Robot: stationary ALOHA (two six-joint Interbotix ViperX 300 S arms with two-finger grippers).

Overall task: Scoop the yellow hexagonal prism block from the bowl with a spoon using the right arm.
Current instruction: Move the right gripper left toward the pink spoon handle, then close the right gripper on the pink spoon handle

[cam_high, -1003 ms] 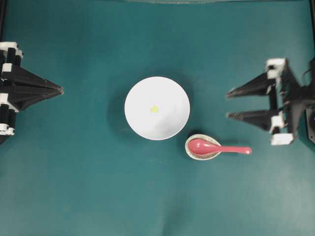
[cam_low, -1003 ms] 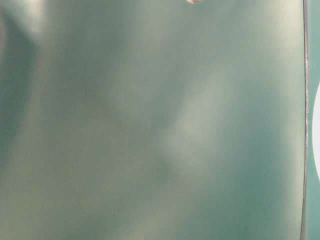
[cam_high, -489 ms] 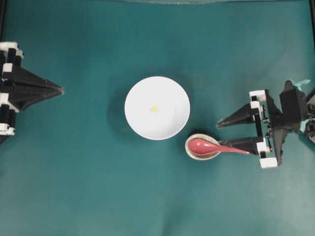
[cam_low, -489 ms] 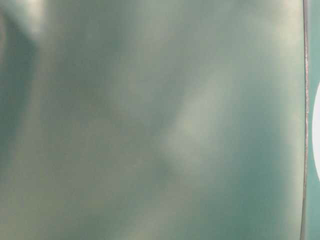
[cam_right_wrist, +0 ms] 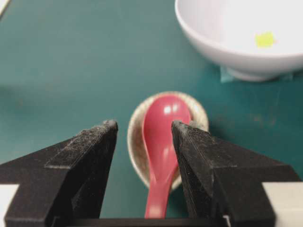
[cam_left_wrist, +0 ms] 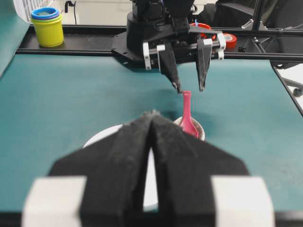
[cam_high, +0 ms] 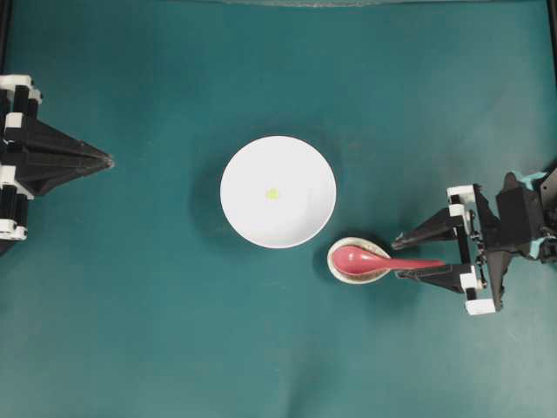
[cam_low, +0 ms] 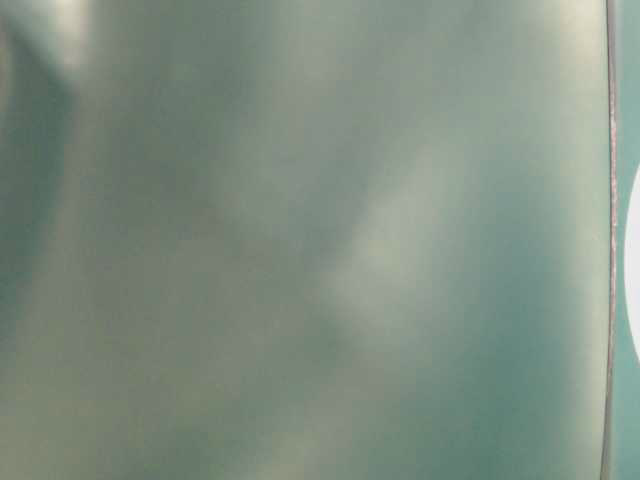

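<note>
The white bowl [cam_high: 278,192] stands mid-table with the tiny yellow hexagonal prism block [cam_high: 272,193] inside it, also seen in the right wrist view as block [cam_right_wrist: 265,39] in bowl [cam_right_wrist: 213,42]. The pink-red spoon [cam_high: 374,260] lies with its scoop in a speckled rest, handle pointing right. My right gripper [cam_high: 398,258] is open, its fingers on either side of the spoon [cam_right_wrist: 163,137] handle with a gap on each side. My left gripper [cam_high: 109,159] is shut at the far left, holding nothing.
The speckled spoon rest [cam_high: 359,260] sits just right of the bowl's lower rim. Beyond the far table edge stand stacked yellow and blue cups [cam_left_wrist: 48,26] and tape rolls [cam_left_wrist: 229,40]. The table-level view is a green blur.
The right gripper has dropped and moved toward the front edge, so its open fingers now straddle the spoon handle. The left arm, bowl and spoon have not moved.
</note>
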